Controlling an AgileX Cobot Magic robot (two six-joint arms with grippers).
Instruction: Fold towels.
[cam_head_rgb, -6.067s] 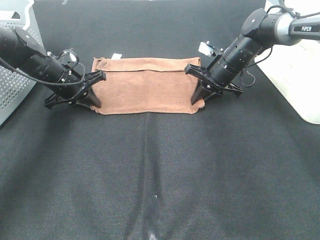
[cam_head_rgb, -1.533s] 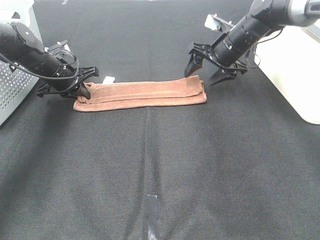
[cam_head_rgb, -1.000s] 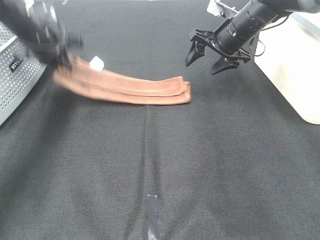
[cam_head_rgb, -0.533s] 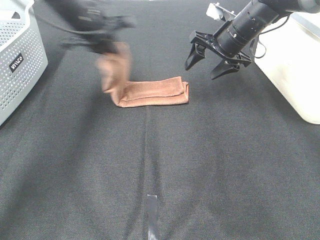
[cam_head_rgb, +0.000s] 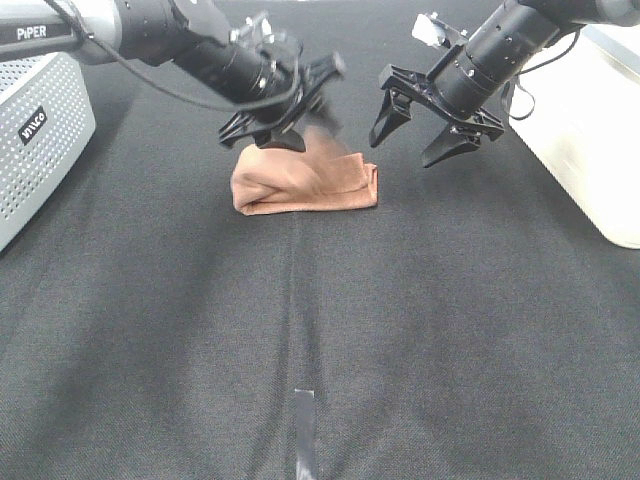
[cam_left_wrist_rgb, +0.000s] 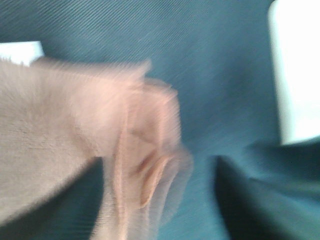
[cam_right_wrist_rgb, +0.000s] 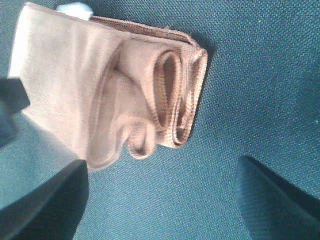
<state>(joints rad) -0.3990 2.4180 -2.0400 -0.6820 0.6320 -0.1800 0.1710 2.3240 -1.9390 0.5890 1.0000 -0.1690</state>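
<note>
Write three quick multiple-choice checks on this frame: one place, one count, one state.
1. Where is the towel?
A in the basket
B on the black table
C draped over the white bin

2. How many towels are visible?
A one
B two
C three

3. The right gripper is:
A shut on the towel
B shut, empty
C open, empty

Key:
B, it lies folded on the table.
A, only one brown bundle shows.
C, its jaws stand apart, clear of the towel.
</note>
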